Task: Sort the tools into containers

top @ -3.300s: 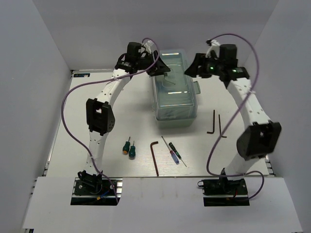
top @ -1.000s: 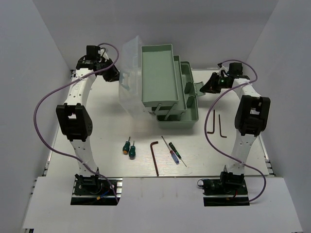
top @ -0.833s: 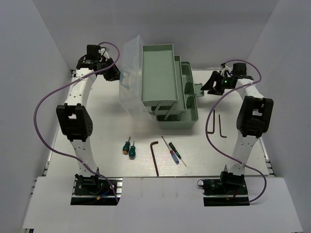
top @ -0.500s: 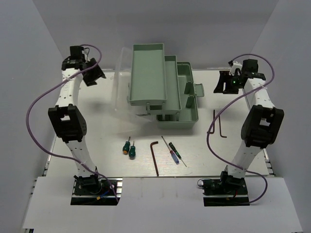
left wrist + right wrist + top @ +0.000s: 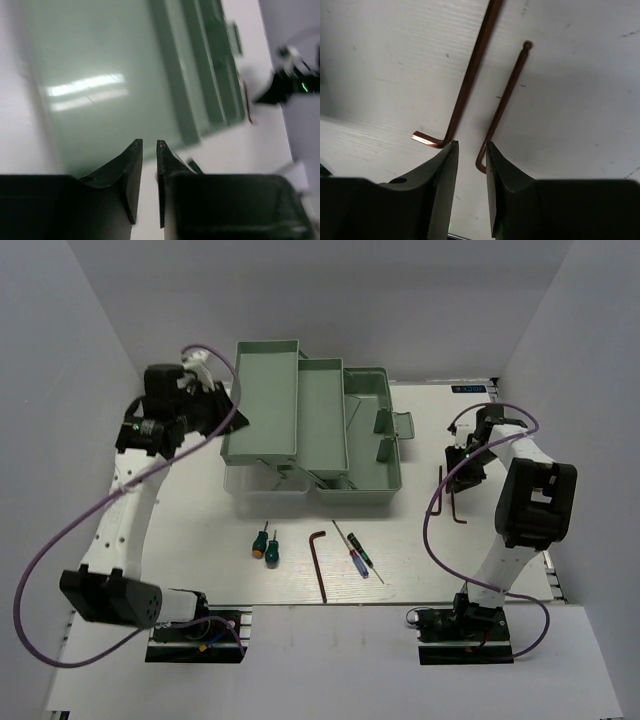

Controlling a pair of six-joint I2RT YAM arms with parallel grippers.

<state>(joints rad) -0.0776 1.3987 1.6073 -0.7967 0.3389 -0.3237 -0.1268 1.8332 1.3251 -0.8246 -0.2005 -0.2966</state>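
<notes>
Toolbox (image 5: 372,455) sits open at far-centre of worktop (image 5: 180,540), trays stepped out to the L. Top tray (image 5: 262,400) is furthest L, w/ clear lid (image 5: 250,483) showing under its near edge.

L hand (image 5: 218,410) is up by top tray's L wall. Wrist cam, blurred: L hand (image 5: 149,147) has jaws nearly shut w/ a thin slit, nothing between them, green tray (image 5: 100,90) below.

R hand (image 5: 463,462) is low over worktop, R of toolbox. Wrist cam: R hand (image 5: 470,147) has jaws narrow, gripping nothing, tips just above the bent ends of two hex keys (image 5: 470,85) lying side by side, apart, flat on worktop.

All other tools lie loose on worktop, near side of toolbox:
- green drivers (image 5: 271,550), a pair
- third hex key (image 5: 319,565) at centre
- two thin drivers (image 5: 357,562), one blue-handled, just R of it
</notes>
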